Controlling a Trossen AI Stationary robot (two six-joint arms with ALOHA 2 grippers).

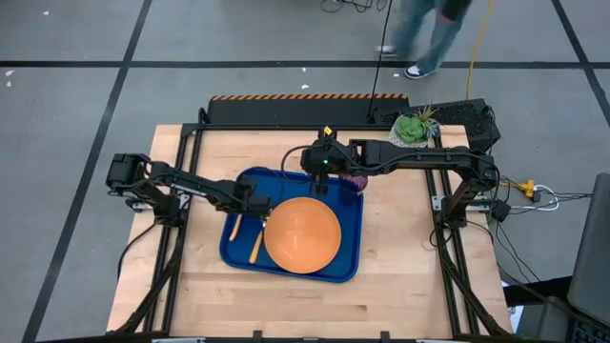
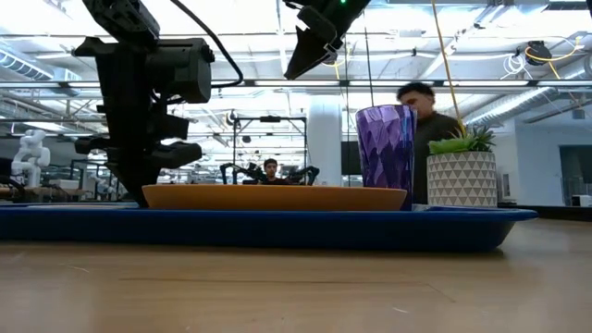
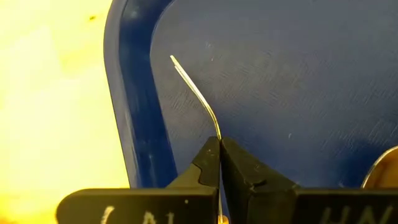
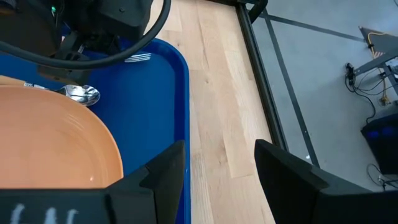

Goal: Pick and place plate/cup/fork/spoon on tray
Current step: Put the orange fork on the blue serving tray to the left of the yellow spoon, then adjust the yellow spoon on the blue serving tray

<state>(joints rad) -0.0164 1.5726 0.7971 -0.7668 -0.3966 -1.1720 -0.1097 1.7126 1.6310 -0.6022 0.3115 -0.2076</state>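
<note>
The blue tray point(image 1: 348, 250) lies on the wooden table point(image 1: 410, 286), near the table's middle. The orange plate point(image 1: 302, 234) rests flat inside it, filling the tray's front middle, slightly to the right. To the plate's left, in the tray's left part, lies the spoon point(image 1: 255, 244), its silver bowl point(image 4: 83, 94) just beside the plate's rim. The fork point(image 1: 234, 227) sits farther left, next to the tray's left lip; its tines point(image 4: 138, 58) show above the blue floor. The left gripper point(image 1: 255, 203) is low over this left part of the tray, its fingers point(image 3: 208, 163) pressed together on the fork's thin metal neck point(image 3: 198, 94). Farther back, the purple cup point(image 2: 386, 154) stands upright in the tray's far right corner, just behind the plate. The right gripper point(image 1: 321, 181) hangs above the tray's far edge, beside the cup, jaws partly open and gripping nothing. Beyond the tray, a white pot with a green succulent point(image 1: 414, 128) stands at the table's far right corner. Persons point(image 1: 424, 33) move in the room behind.
</note>
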